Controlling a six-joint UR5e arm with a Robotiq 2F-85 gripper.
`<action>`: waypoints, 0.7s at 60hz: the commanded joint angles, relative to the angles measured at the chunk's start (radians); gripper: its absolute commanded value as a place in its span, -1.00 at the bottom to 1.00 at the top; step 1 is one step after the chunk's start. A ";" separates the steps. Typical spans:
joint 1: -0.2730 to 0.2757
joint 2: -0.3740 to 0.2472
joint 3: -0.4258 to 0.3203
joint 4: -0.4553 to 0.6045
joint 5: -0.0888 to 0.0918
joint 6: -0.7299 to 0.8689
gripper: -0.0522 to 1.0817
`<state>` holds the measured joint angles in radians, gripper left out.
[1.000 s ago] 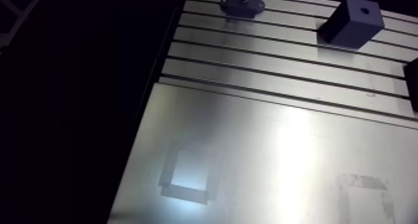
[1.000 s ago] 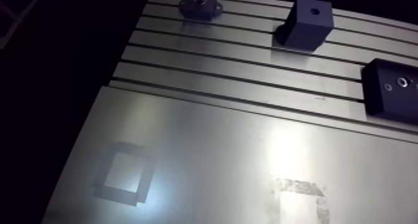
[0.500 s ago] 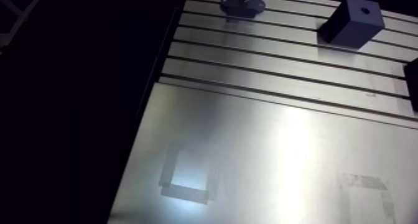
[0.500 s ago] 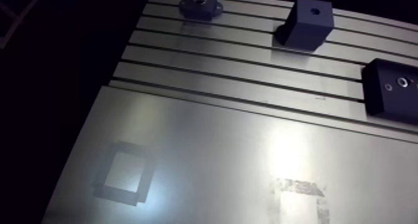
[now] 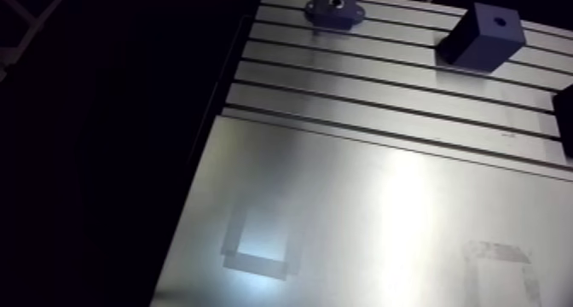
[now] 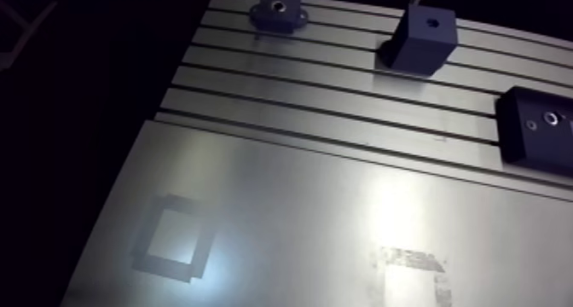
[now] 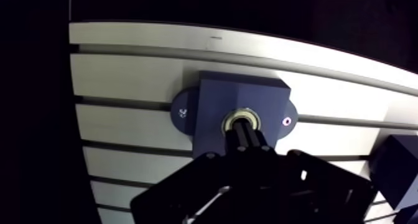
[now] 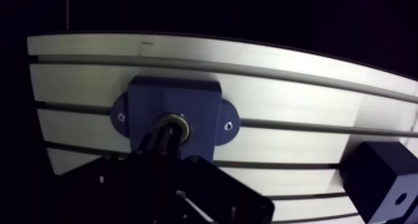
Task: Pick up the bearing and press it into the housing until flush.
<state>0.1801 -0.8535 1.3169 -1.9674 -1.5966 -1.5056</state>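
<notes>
Here the fingers (image 7: 241,141) look pressed together, tips touching the bearing (image 7: 243,119), which sits in the bore at the housing's (image 7: 214,99) centre, its axis upright and straight under the tips. Whether it is flush I cannot tell. The table (image 7: 124,71) runs beyond the housing.

Dark holed cube (image 6: 422,37) and flat black block (image 6: 537,127) on slotted table (image 6: 298,191).

gripper (image 7: 246,132) | wrist view | pose: pointing straight down, far-left over the table | fingers (image 7: 236,142): closed together, no gap showing, one narrow dark column | body: broad, dark, spreading below the fingers on both sides
</notes>
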 commanded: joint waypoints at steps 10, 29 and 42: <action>-0.007 -0.042 -0.002 0.021 -0.003 0.000 0.72; -0.011 -0.094 0.005 0.157 -0.016 -0.002 -0.90; -0.033 -0.173 0.024 0.198 -0.015 -0.019 -0.90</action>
<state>0.1657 -0.9596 1.3247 -1.8226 -1.6105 -1.5088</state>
